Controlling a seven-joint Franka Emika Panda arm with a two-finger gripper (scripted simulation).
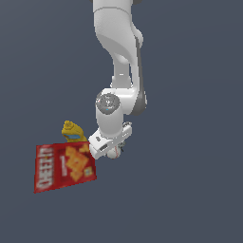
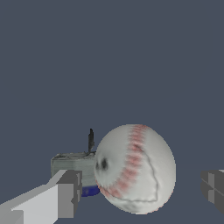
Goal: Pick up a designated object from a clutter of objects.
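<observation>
Two items sit at the exterior view's left: cracker box (image 1: 64, 167), yellow bottle (image 1: 72, 131) behind it. Just right of the box, gripper (image 1: 113, 153) is over the baseball (image 1: 112, 153). Wrist view: baseball (image 2: 134, 169) between spread fingers (image 2: 68, 194), neither touching it; claw released. Grey-blue item (image 2: 74, 168) behind ball.

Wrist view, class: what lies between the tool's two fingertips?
The white baseball sits in the gap between the fingertips, nearer one finger and apart from the other. A grey item lies behind it.
</observation>
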